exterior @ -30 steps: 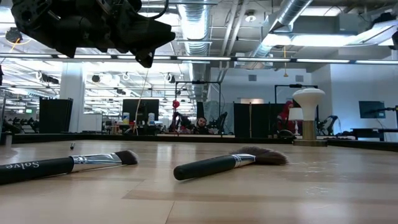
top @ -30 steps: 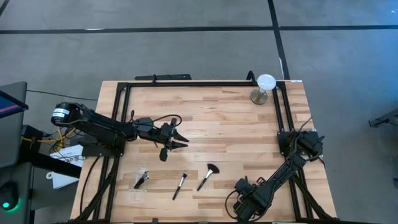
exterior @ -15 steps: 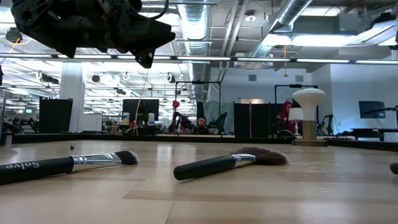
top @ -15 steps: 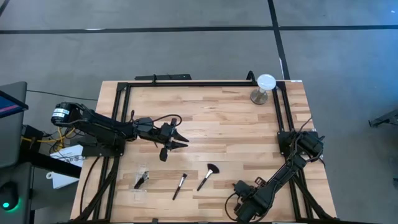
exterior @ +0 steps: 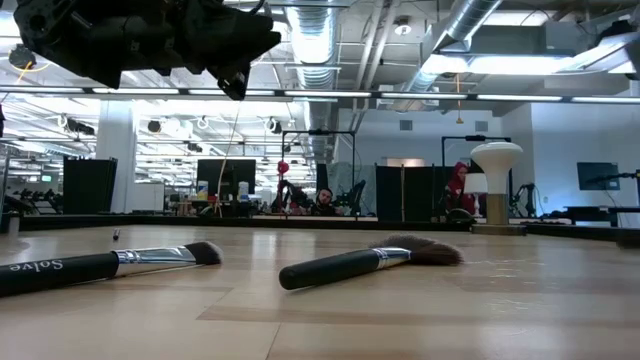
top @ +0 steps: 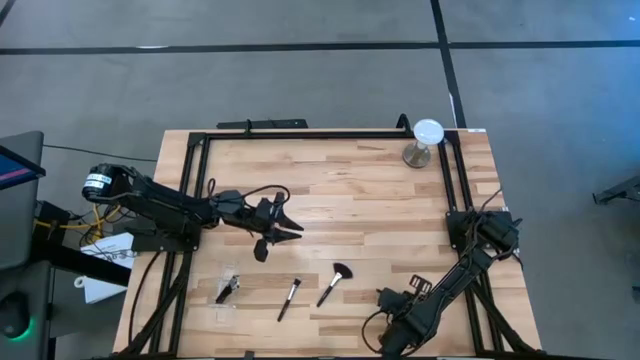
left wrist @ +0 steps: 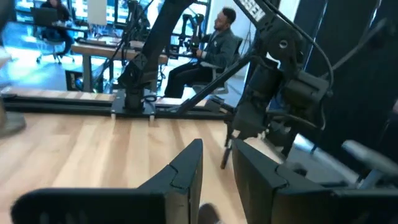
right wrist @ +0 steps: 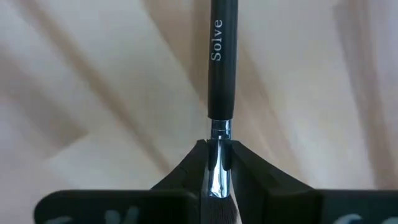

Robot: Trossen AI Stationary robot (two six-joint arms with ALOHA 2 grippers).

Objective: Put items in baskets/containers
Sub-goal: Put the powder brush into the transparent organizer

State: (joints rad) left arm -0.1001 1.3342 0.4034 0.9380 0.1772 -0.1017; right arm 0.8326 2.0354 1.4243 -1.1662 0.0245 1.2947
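A round white disc on a metal stand (top: 427,140) stands upright near the far right corner of the wooden table (top: 370,190), just inside the black frame rail (top: 320,133). Beyond the table, a seated person (left wrist: 214,50) faces a desk (left wrist: 93,50); monitors (exterior: 225,180) and ceiling ducts (exterior: 470,20) fill what seems an open office.

We count three loose makeup brushes (top: 289,298) (top: 334,283) (right wrist: 221,68), one clear tray (top: 226,290) of brushes, one white disc (top: 428,132), and two arms.
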